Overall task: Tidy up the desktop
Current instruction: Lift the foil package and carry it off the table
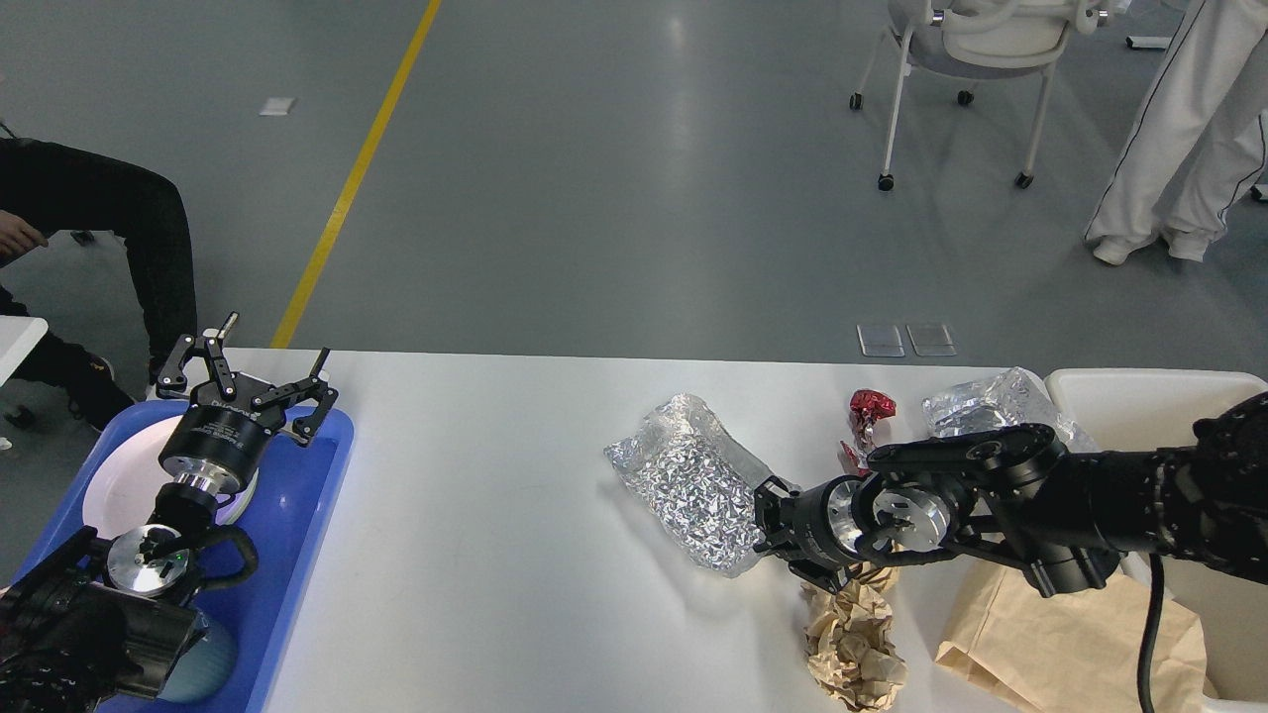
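my left claw (pixel 260 374) hangs released, fingers spread, over the far end of the blue tray (pixel 315 495) at the left end of the white worktop (pixel 475 555), with a white plate (pixel 124 480) in the tray just below it. my right claw (pixel 768 525) reaches in from the right, clenched on the right edge of a crinkled silver bag (pixel 688 480). a crumpled brown paper wad (pixel 852 644) lies just below that claw, a red wrapper (pixel 867 411) and second silver bag (pixel 986 401) beyond it, a flat paper bag (pixel 1070 644) and cream bin (pixel 1149 391) behind it.
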{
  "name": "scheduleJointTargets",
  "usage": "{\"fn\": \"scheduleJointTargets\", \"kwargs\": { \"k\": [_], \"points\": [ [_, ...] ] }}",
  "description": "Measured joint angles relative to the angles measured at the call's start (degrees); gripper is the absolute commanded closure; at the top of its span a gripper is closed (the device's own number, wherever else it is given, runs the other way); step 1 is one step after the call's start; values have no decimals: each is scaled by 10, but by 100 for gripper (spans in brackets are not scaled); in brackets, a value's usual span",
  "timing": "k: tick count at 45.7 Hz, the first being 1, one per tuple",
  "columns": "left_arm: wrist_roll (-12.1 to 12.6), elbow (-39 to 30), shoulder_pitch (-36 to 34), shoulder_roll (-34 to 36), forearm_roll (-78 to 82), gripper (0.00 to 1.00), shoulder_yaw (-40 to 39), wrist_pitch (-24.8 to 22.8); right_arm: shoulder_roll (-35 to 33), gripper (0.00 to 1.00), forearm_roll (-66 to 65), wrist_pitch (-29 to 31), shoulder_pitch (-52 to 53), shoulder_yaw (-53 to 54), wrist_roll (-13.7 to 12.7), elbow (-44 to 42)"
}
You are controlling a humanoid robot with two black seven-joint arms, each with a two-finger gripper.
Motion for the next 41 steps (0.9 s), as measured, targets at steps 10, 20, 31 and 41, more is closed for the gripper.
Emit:
{"fn": "scheduleJointTargets", "kwargs": {
  "k": [10, 20, 31, 41],
  "points": [
    [0, 0, 0, 0, 0, 4, 0, 0, -90, 100, -1, 36, 91, 19, -1, 69],
    [0, 0, 0, 0, 0, 4, 0, 0, -198, 100, -1, 116, 208, 19, -4, 82],
    [0, 0, 0, 0, 0, 4, 0, 0, -319, 100, -2, 211, 314, 20, -5, 67],
    [0, 0, 0, 0, 0, 4, 0, 0, -343, 100, -4, 190, 270, -5, -5, -35]
  ]
}}
